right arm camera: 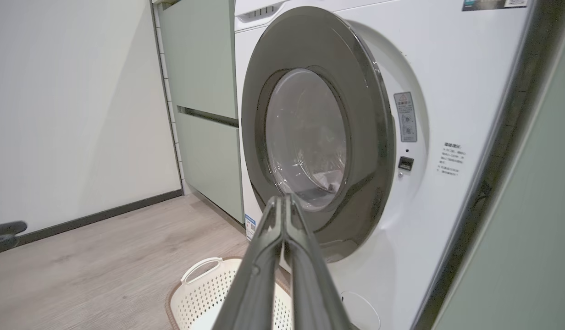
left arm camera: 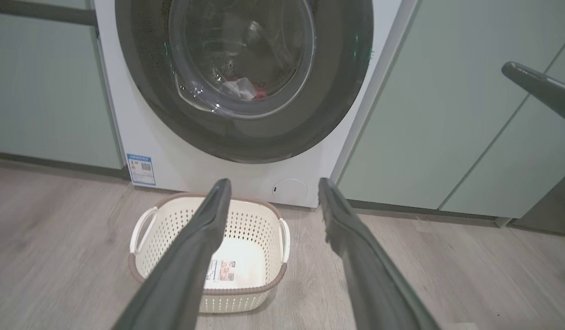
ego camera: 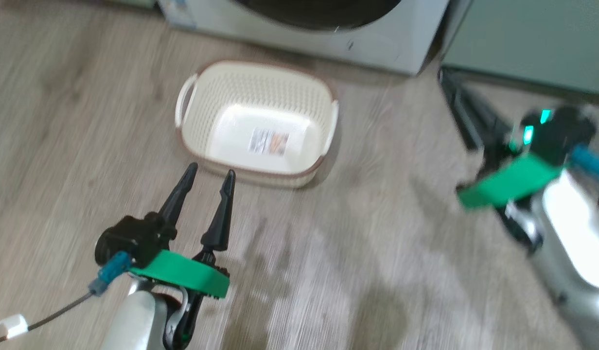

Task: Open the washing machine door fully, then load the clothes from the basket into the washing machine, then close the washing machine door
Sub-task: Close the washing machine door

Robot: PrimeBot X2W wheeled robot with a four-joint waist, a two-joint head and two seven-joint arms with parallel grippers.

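At the left gripper [left arm camera: 274, 183]: fingers released, spread wide, nothing between them. At the right gripper [right arm camera: 282, 198]: fingers clenched tip to tip, nothing grasped. Just below and ahead of the left fingertips, on the floor [ego camera: 377, 243]: the basket [left arm camera: 165, 245], empty, long axis running across the left fingers, set directly before the washing machine [right arm camera: 447, 68]. Beyond the basket and above both pairs of fingertips: the washing machine door [right arm camera: 310, 41], round, so no long axis to align with; hinge side left of the right fingertips, latch side right of them. In the right wrist view, latch edge standing off the machine's front with the latch slot [right arm camera: 405, 162] exposed; judged ajar, not latched. Behind the door glass, past the right fingertips: the clothes [left arm camera: 240, 87], white and red, low inside the machine. Loading judged complete; remaining step judged to be closing the door. Deciding relation: door face straight ahead of the right fingertips and near, well apart from the left ones; right arm judged nearer, push needed at the latch side. Writing, near to far: sticker [left arm camera: 223, 270] on the basket bottom, print too small to read; blue label [left arm camera: 141, 169] at the machine's lower corner, left of the left fingers, with a square code, text illegible; round service flap [left arm camera: 289, 189] between the left fingertips, unmarked; warning label [right arm camera: 404, 117] with a red triangle above the latch slot, and a text block [right arm camera: 450, 158] beside it, unreadable. No brand name legible.
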